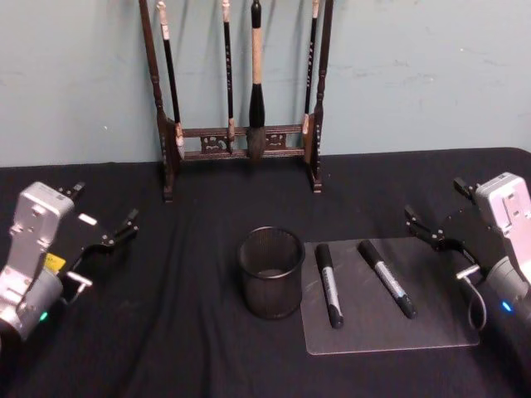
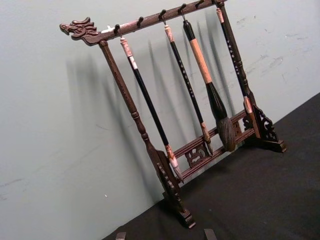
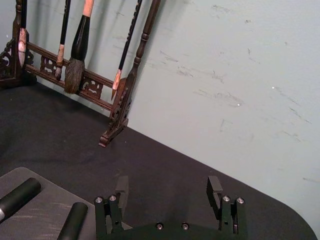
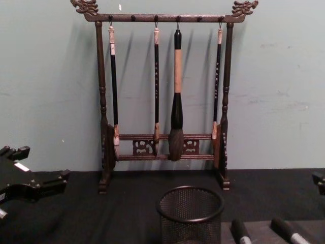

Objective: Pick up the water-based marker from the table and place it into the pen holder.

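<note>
Two black markers lie on a clear mat [image 1: 431, 327] on the bench, just right of the pen holder [image 1: 271, 272]: the near marker [image 1: 328, 284] close to its wall, the far marker [image 1: 387, 279] beyond that. Which one is water-based cannot be told. The right hand [image 1: 434, 201] hovers open, farther right of the holder past the mat, and looks best placed for the pick. The left hand [image 1: 106, 204], also open, hangs well left of the holder. Set the jaws across the barrel at mid-length and come down squarely without nudging its neighbour.

Staged lab bench: black-clothed table [image 1: 166, 332], bare teal wall [image 1: 415, 75], calligraphy brush rack [image 4: 137, 18].
</note>
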You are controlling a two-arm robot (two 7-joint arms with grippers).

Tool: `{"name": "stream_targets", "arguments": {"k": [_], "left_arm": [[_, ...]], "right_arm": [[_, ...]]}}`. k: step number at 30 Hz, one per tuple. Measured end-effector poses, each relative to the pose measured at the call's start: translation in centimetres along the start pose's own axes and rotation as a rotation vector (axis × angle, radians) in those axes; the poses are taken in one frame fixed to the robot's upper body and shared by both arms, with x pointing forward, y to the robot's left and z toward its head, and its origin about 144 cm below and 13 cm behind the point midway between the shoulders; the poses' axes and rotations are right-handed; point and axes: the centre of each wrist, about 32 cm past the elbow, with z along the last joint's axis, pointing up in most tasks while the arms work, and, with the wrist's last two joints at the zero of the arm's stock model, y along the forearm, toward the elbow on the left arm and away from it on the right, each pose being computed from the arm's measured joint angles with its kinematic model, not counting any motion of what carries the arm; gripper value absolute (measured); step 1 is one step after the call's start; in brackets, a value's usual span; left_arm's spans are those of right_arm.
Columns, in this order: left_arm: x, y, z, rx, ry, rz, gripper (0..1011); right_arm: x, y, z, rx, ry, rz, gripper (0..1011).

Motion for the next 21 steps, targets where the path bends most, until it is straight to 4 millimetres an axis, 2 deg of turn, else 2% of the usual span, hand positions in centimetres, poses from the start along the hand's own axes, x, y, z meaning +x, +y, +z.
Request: {"name": "stream_targets", "arguments": {"k": [21], "left_arm": [[0.00,0.00,0.00,0.000,0.000,0.000,1009]], "right_arm": [[0.00,0.00,0.00,0.000,0.000,0.000,1000]]}}
